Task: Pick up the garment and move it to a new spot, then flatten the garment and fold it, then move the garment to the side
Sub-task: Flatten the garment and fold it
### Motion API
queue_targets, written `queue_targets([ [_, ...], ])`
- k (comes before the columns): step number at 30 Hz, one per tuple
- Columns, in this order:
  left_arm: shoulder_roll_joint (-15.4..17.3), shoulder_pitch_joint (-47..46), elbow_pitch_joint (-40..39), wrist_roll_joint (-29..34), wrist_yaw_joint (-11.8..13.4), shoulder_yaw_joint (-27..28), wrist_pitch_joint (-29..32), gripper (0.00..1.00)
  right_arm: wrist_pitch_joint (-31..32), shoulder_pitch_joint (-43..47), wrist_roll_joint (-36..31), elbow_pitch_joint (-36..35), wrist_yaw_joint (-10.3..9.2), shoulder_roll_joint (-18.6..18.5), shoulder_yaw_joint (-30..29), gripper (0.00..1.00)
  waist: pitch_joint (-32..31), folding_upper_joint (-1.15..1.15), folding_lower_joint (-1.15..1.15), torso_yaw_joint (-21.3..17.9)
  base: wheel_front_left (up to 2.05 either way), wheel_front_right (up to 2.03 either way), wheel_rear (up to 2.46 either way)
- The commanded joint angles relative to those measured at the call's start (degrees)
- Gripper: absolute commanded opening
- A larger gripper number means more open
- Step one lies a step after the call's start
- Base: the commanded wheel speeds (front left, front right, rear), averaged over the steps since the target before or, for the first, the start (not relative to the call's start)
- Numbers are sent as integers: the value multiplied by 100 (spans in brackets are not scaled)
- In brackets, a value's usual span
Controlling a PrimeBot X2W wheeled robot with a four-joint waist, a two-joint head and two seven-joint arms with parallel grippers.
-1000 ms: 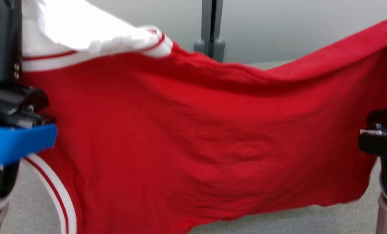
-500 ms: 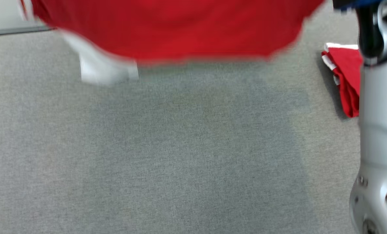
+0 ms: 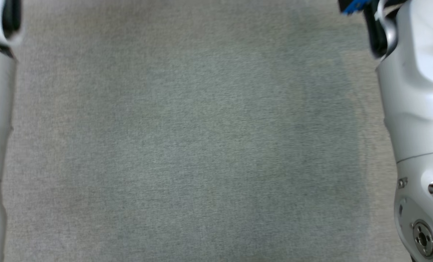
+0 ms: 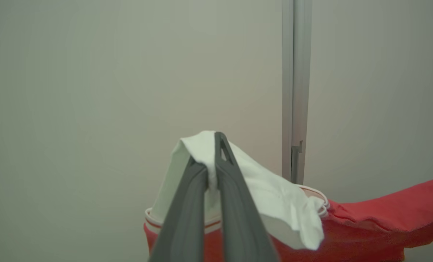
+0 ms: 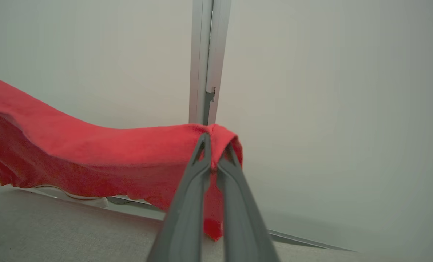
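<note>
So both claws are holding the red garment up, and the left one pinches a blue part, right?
Not blue: the left wrist view shows the left gripper pinching a white part of the red garment. The right gripper does hold it up too.

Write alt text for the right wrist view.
The right gripper has its two long dark fingers shut on a fold of the red fabric garment, which stretches away to the left over a grey carpeted surface. A pale wall and a grey metal post stand behind.
</note>
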Motion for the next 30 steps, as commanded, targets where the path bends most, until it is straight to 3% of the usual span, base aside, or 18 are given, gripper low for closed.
queue_targets([
  [1, -44, 162, 147, -69, -70, -12, -182, 0, -126, 125, -17, 204, 1, -11, 14, 0, 190, 0, -2, 154, 0, 0, 0],
  [9, -152, 1008, 311, -327, -230, 48, -651, 0, -344, 524, 183, 553, 1, -13, 148, 0, 156, 0, -2, 260, 0, 0, 0],
  [18, -242, 2457, -737, -592, -148, 585, -766, 0, -345, 1806, 802, -633, 1, -9, 409, 0, -249, 0, -2, 346, 0, 0, 0],
  [30, -601, 5387, -2465, -565, 80, 1184, -767, 0, -345, 4108, 1220, -2143, 1, -9, 508, 0, -1230, 0, -2, 346, 0, 0, 0],
])
